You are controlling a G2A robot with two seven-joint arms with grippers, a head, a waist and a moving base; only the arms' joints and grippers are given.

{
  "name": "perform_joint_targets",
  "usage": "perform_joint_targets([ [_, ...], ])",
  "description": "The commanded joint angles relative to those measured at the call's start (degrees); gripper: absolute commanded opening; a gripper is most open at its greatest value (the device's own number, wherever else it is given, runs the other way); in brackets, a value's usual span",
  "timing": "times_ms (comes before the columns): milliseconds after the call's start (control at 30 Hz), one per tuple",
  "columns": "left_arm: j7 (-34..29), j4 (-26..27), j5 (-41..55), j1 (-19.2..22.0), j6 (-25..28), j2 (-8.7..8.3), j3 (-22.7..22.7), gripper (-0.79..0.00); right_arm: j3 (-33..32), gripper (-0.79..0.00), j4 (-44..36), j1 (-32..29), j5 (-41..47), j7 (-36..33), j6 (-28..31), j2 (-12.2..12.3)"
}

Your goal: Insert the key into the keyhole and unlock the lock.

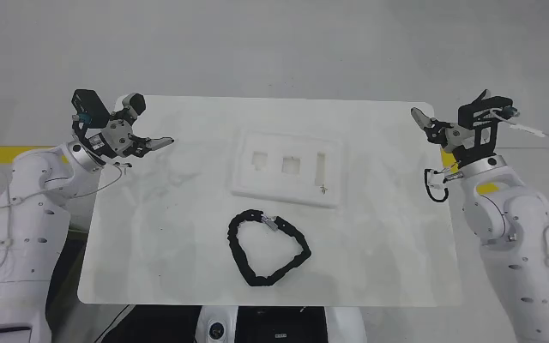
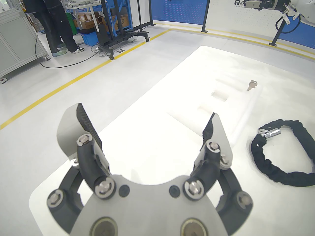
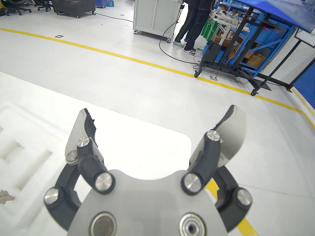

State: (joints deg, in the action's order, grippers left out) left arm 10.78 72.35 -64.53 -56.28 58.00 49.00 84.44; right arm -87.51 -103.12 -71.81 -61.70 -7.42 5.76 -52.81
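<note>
A small silver key (image 1: 323, 188) (image 2: 251, 85) (image 3: 5, 196) lies on the white foam tray (image 1: 249, 176) (image 2: 236, 104) (image 3: 27, 128), near its right front corner. In front of the tray a black fabric-covered chain lock (image 1: 266, 249) (image 2: 283, 170) lies in a loop, its silver lock cylinder (image 1: 272, 224) (image 2: 272, 132) at the far side of the loop. My left gripper (image 1: 157, 144) (image 2: 147, 111) hangs open over the table's far left part, holding nothing. Over the far right corner my right gripper (image 1: 426, 124) (image 3: 158, 109) stands open and empty too.
The white table (image 1: 171, 240) has rounded corners, with floor all around it. Three recesses are cut into the foam tray. Bare tabletop lies to the left and right of the tray and the chain.
</note>
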Motion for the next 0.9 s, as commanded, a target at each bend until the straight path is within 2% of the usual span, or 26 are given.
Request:
perform_joint_targets([
  [0, 0.00, 0.00, 0.00, 0.00, 0.00, 0.00, 0.00, -0.001, 0.00, 0.000, 0.00, 0.00, 0.00, 0.00, 0.00, 0.00],
  [233, 0.00, 0.00, 0.00, 0.00, 0.00, 0.00, 0.00, 0.000, -0.05, 0.000, -0.04, -0.14, -0.02, -0.14, -0.10, -0.02],
  [300, 0.00, 0.00, 0.00, 0.00, 0.00, 0.00, 0.00, 0.000, -0.31, 0.000, -0.76, -0.16, 0.69, -2.22, -0.03, -0.09],
  [600, 0.00, 0.00, 0.00, 0.00, 0.00, 0.00, 0.00, 0.000, 1.22, 0.000, -5.10, 3.84, 4.55, -26.07, 1.57, -0.07],
  [867, 0.00, 0.00, 0.00, 0.00, 0.00, 0.00, 0.00, 0.000, 6.47, 0.000, -4.99, 9.70, 8.09, -40.13, 0.94, -0.62],
])
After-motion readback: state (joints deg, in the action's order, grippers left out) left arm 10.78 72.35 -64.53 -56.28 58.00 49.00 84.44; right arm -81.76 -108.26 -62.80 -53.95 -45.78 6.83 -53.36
